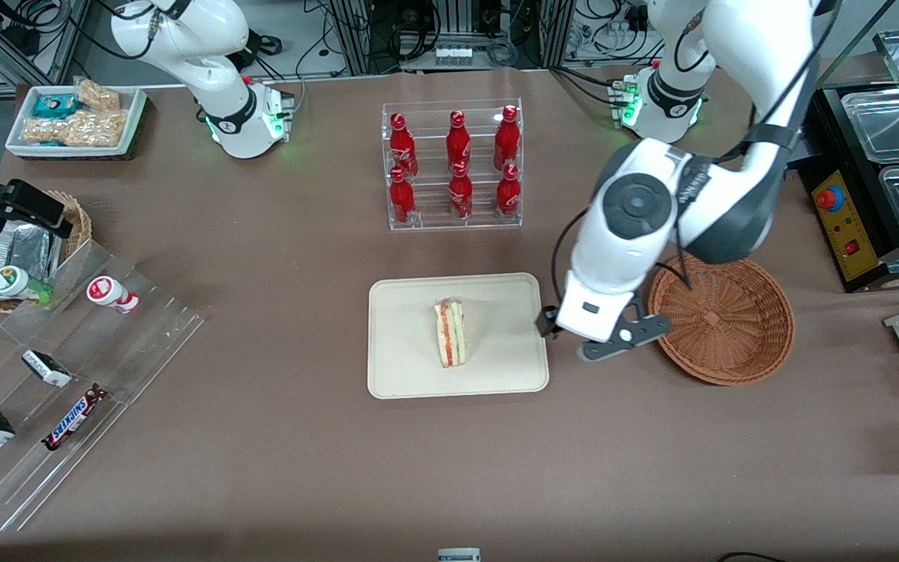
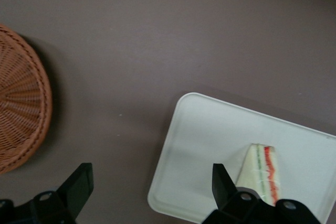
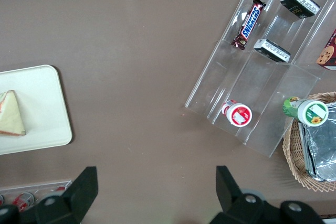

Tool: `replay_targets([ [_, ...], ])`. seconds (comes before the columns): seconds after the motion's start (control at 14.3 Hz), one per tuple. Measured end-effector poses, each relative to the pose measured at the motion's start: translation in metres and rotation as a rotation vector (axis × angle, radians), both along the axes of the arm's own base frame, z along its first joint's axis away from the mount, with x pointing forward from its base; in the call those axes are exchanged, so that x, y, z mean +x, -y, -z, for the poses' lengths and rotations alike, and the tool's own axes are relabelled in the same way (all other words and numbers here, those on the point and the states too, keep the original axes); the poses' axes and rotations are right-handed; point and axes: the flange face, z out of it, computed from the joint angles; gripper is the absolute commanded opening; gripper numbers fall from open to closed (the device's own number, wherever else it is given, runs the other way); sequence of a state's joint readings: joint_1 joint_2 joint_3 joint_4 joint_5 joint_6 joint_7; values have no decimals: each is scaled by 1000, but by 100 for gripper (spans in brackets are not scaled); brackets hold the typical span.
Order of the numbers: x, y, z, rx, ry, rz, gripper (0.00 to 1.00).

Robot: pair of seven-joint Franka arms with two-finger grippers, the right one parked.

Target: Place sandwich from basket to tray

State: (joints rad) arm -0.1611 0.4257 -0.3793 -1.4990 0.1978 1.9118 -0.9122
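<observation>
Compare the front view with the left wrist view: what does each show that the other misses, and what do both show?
Only the front view shows the rack of red bottles, the stepped acrylic racks with a Snickers bar, and the working arm's body.

Both views show the gripper with its fingers spread open, empty, above the table between basket and tray.

Both show the sandwich lying on the tray, and the basket, empty as far as visible.
</observation>
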Motion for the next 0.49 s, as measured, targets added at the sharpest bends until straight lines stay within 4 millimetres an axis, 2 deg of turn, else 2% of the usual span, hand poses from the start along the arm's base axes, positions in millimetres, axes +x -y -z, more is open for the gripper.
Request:
replay_targets([
  [0.28,5,-49,-25,-3,-43,42,100],
  [0.49,5,-94,-47,8,-81,102,100],
])
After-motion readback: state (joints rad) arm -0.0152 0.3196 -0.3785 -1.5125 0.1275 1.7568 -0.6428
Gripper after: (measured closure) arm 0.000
